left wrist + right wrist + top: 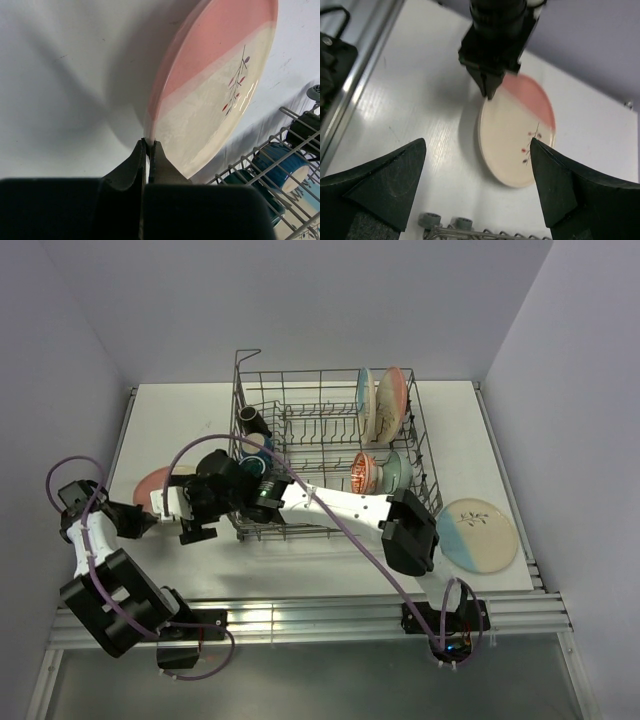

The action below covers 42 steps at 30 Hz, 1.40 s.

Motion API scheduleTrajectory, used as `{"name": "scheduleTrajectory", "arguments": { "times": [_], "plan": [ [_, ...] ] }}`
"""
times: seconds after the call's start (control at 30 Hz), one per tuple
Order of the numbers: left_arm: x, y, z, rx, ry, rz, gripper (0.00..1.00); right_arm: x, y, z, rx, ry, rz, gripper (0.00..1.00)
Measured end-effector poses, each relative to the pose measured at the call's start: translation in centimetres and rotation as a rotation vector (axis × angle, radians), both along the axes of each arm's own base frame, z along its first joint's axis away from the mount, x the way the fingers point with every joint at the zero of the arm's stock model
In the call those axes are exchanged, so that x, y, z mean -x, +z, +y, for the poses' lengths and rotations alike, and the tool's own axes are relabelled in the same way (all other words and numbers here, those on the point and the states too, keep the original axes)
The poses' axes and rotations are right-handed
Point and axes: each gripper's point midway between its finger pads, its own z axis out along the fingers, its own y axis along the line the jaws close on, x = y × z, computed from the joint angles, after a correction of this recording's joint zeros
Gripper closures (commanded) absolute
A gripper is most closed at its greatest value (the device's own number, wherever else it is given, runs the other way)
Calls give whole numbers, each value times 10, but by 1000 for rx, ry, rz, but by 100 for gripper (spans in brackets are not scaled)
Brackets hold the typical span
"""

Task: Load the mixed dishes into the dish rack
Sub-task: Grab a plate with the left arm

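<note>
Desk [200,410]: white, grey walls around.
Pink plate [210,85]: tilted, left of the rack [310,425], middle-left of the overhead view.
Left jaws: pinching its rim.
Right jaws: wide, above it.
Risk: thin edge grip, so the plate may slip and drop.

The rack [330,455] is filling the middle of the table [190,405]. On its left, the pink plate [210,90], the left gripper [149,147] pinching its rim and the wide-spread right gripper [477,142] above are crowding the strip. The far left corner is lying bare. Inside, mugs [255,425] and 2 plates [380,400] are flanking free middle tines [310,425].
</note>
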Motion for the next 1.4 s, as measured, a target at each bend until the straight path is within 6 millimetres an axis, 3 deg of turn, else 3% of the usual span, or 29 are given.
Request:
{"name": "scheduleTrajectory", "arguments": {
  "times": [0.13,0.43,0.77,0.93,1.23,1.4],
  "plan": [
    [4,5,0,1,0,-12,100,-10,-29,0,68,-60,-18,9],
    [11,14,-3,12,8,-28,100,-10,-45,10,98,-113,-139,10],
    [17,18,-11,35,2,-27,100,-13,-112,28,187,-182,-215,9],
    [19,18,-14,45,1,-19,100,-25,-121,28,155,-234,-270,9],
    [23,18,-20,71,-6,-11,100,-39,-120,40,67,-279,-351,11],
    [23,19,-23,76,-10,-19,100,-40,-138,36,75,-268,-384,21]
  ]
}}
